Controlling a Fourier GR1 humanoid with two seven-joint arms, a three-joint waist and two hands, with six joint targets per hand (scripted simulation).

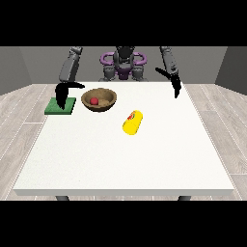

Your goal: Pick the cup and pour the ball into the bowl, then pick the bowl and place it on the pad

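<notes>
A brown bowl [100,100] stands on the table's far left part with a red ball [94,101] inside it. A yellow cup [132,122] lies on its side right of and nearer than the bowl. A green pad [61,106] lies flat at the table's left edge. The hand at the view's left [61,95] hangs over the pad, fingers pointing down and straight, holding nothing. The hand at the view's right [175,87] hovers above the table's far right part, fingers straight and pointing down, empty.
The white table [125,159] stretches wide towards the camera. The robot's torso [123,65] stands behind the far edge. Grey wooden floor surrounds the table.
</notes>
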